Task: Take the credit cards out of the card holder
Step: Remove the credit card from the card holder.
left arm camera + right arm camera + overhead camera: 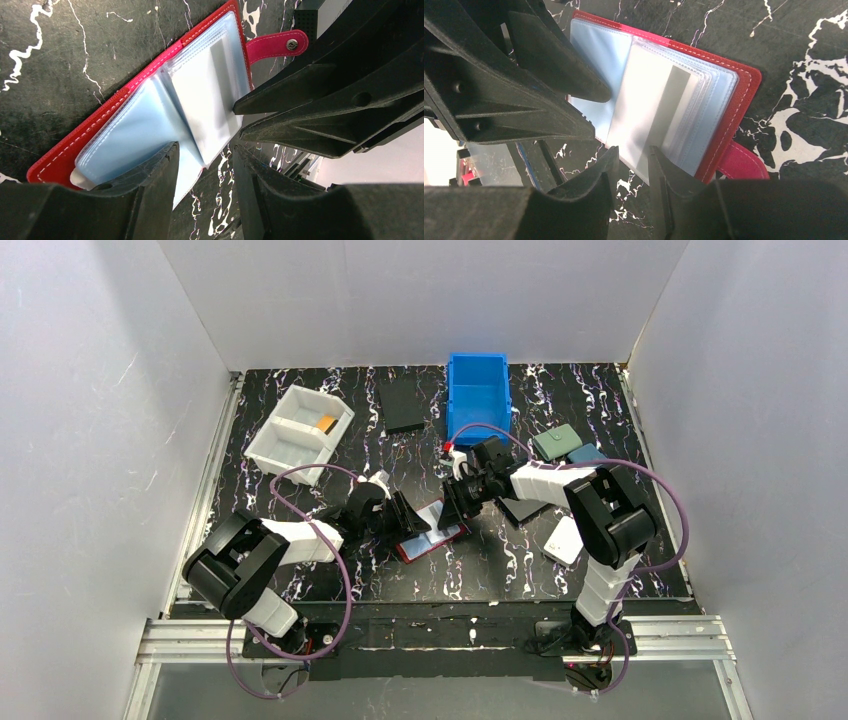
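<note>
Top view: the card holder [432,534] lies open and face up mid-counter, between the two arms. The left fingers [405,517] are set over its left half and the right fingers [458,508] at its right edge. The orange card [325,423] already sits in the white tray [290,452], well apart from the holder. One card is judged left to pull.

Left wrist view: the left fingers are part-open with nothing held. One tip is laid on the blue-grey left pocket and the other is off the holder, over bare counter. They serve as a hold-down only. Pressure should be kept on that half so the holder is not dragged along with the card.

Right wrist view: the whitish card [649,110], with a grey stripe, is seen inside the clear sleeves of the right half. The right fingers are part-open with nothing gripped, and the loose sleeve edge lies in the gap. Whether the card's edge stands proud of the sleeve cannot be told here.

The card itself should be pinched, not plastic alone. The pull is best made flat and slow, along the sleeve mouth. If the whole leaf lifts, the grip should be reset. The snap tab [744,162] should be avoided.
</note>
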{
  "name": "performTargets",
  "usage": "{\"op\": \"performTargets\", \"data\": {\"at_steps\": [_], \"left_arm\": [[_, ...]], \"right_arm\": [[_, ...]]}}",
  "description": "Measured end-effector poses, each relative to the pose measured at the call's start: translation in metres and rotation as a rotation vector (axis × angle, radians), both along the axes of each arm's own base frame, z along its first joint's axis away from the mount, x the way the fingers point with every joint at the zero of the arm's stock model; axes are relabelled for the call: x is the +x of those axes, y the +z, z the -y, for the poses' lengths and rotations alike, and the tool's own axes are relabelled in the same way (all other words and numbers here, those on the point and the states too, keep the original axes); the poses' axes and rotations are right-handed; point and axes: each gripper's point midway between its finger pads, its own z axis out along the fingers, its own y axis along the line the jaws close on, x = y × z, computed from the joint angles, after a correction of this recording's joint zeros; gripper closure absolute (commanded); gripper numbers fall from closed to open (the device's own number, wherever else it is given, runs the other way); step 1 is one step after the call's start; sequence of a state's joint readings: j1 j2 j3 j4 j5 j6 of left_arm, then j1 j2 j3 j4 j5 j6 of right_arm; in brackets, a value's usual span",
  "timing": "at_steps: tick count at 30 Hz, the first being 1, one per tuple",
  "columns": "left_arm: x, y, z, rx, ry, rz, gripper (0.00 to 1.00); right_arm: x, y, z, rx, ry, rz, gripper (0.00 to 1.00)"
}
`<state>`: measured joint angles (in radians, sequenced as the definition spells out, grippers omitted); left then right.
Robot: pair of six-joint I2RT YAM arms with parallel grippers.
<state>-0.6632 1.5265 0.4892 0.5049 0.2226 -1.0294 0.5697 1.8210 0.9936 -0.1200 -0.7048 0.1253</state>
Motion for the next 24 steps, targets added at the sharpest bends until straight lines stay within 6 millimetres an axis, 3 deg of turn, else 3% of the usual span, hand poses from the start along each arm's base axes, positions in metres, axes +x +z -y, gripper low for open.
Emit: {"op": "performTargets", "data": {"at_steps": [13,24], "left_arm": [[0.000,0.000,0.000,-0.001,-0.002,0.001,0.58],[-0.001,0.000,0.001,0.003,-0.018,0.013,0.57]], "right_arm": [[0.015,-0.003,0.007,-0.050,-0.050,0.060,0.61],[0.012,-0.002,0.007,-0.034,0.008,0.094,0.58]]}}
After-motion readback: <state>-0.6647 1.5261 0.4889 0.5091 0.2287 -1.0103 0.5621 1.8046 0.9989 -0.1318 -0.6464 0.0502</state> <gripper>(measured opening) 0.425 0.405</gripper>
